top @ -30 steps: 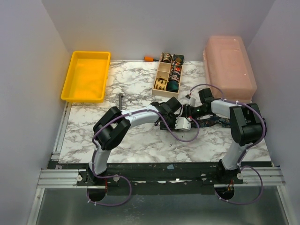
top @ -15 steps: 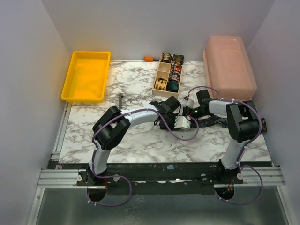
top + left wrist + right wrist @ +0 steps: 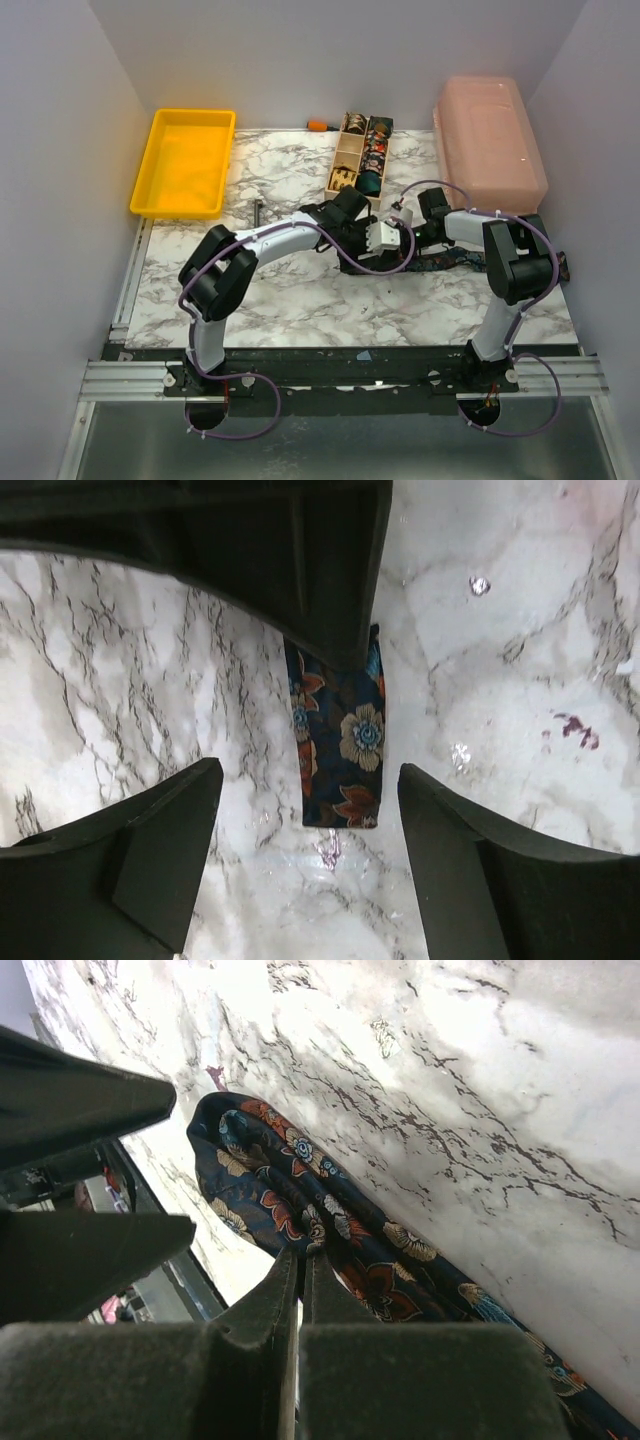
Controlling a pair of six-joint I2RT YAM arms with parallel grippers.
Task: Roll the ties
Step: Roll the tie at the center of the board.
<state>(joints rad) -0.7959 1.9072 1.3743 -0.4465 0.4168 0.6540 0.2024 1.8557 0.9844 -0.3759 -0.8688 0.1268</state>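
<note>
**Floral tie pinched by the right arm at mid-worktop**

We look down on a marble worktop (image 3: 290, 290) walled in pale grey. Along its back stand a yellow tray (image 3: 150, 190), a wooden box (image 3: 350, 150) and a pink bin (image 3: 490, 130). A dark T-shaped tool (image 3: 258, 212) lies near the tray. Only this top view shows the coils (image 3: 370, 183) sitting in the box's compartments, and the two arms meeting just in front of the box.

From above, the tie (image 3: 450, 262) is no more than a dark strip running rightward from the meeting point towards the worktop's right edge. The wrist cameras give us its print: orange, cream and blue flowers on navy.

The left wrist view shows the left end effector (image 3: 308, 790) released, with its fingers spread wide. The tie's folded-over end lies between them, touching neither. A dark body covers the tie farther up.

The right wrist view shows the right end effector (image 3: 298, 1260) clenched, a hairline between its fingers, with the tips set on the tie's fabric. Beyond them the tie doubles over in a rounded fold.
</note>
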